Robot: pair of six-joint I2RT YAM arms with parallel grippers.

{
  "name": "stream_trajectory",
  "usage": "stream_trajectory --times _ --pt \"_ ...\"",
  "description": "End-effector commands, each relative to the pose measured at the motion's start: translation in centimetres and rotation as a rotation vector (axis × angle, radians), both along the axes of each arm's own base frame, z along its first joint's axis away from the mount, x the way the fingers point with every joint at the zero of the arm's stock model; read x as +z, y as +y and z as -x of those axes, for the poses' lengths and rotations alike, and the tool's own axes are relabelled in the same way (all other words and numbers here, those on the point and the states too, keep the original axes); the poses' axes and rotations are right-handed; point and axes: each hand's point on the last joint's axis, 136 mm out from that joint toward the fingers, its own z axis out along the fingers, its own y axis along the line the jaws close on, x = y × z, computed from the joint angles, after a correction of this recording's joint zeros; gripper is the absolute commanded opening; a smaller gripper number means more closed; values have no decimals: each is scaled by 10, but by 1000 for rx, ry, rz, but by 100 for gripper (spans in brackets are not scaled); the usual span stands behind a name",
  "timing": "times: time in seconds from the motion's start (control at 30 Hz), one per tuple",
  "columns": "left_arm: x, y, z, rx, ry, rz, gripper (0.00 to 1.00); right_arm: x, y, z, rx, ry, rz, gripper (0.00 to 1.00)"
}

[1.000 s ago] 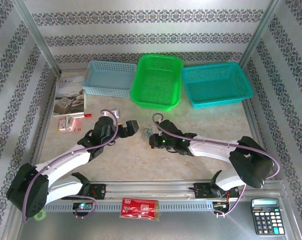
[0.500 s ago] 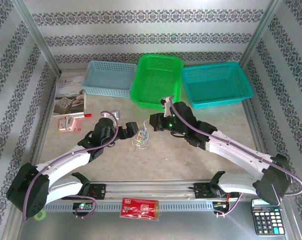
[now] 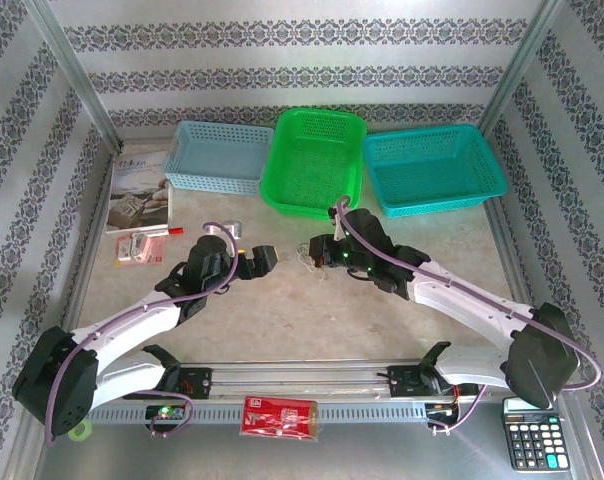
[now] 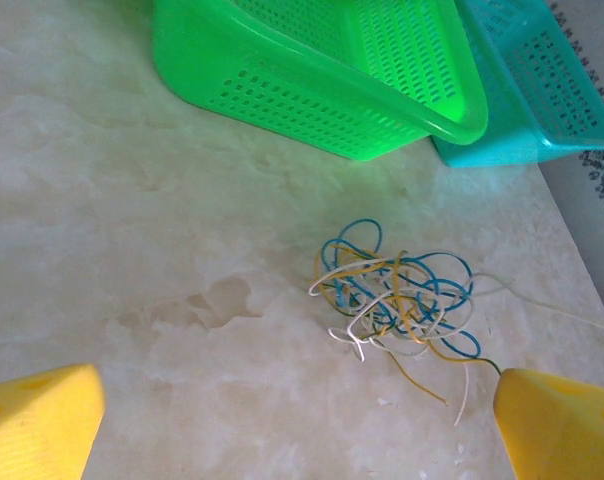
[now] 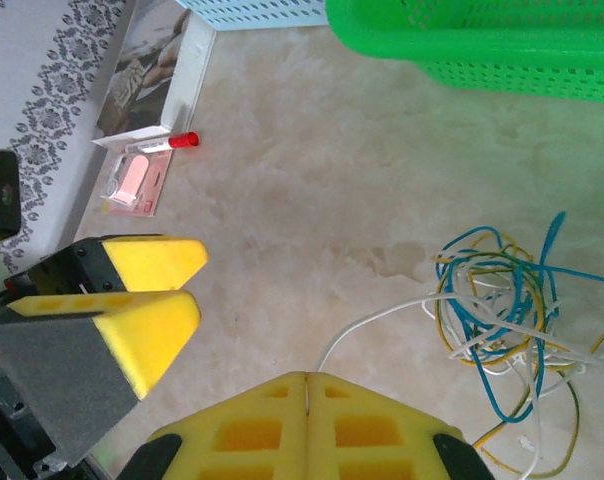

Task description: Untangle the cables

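Blue-tan cables [image 4: 397, 300] sit clumped on the worktop [image 4: 132, 200]. Right gripper [image 5: 307, 385] jaws look pinched closed on a white strand [image 5: 377, 322]; left gripper [image 4: 302, 430] jaws gape wide, empty. Likely next: left grips the clump, then pull apart.

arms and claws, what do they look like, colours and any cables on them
The left arm and right arm have white shells with black joints, and a thin purple cable loops along each. The left claw and right claw have black bodies and blunt yellow wedge fingers; the right one's show square recesses.
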Motion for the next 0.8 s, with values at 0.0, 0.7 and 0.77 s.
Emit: stream_trajectory --times 0.0,0.7,0.77 --pt "21 -19 7 -126 -118 11 100 19 1 -1 13 -48 -30 0" --pt "25 -71 11 -288 -343 -58 100 53 15 3 62 -70 -94 0" --pt "27 -71 6 -268 -371 -51 100 53 17 4 65 -68 -93 0"
